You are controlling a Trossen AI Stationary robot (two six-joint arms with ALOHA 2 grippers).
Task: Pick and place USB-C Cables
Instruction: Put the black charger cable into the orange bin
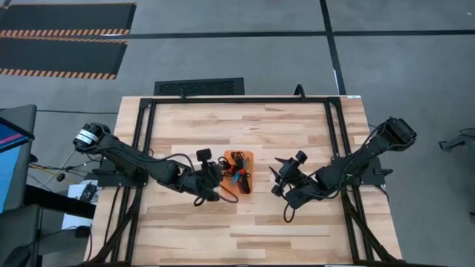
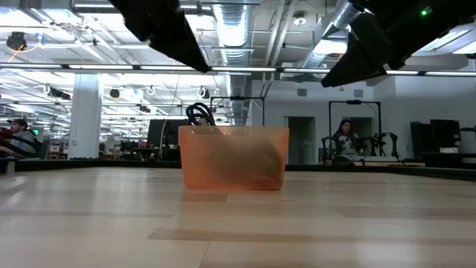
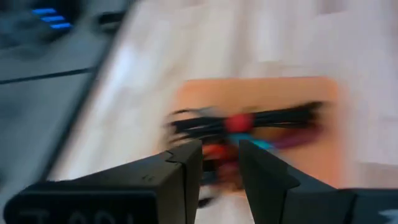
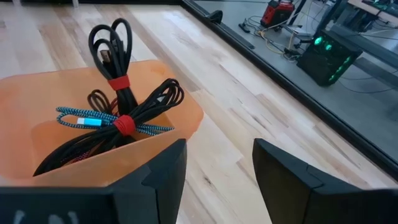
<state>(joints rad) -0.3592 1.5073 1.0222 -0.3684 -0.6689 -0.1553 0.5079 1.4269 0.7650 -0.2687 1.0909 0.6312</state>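
Observation:
An orange bin [image 1: 249, 156] stands mid-table, also seen in the low view [image 2: 233, 160]. It holds several bundled USB-C cables [image 4: 118, 87]: black ones with red ties, a teal-blue one [image 4: 87, 118] and a reddish one. One black loop [image 2: 199, 113] sticks up above the rim. My left gripper [image 1: 220, 179] is open just left of the bin. In its blurred wrist view its fingers [image 3: 221, 171] point over the cables [image 3: 249, 121]. My right gripper [image 1: 276, 179] hovers open to the right of the bin, with the bin's wall [image 4: 155, 134] beside its fingers [image 4: 217, 168].
Bare wooden table top [image 1: 245, 230] lies around the bin, framed by black rails [image 1: 141, 148] on the left, right and far sides. Beyond the far edge is a room with a seated person [image 2: 343, 138] and equipment [image 4: 326, 56].

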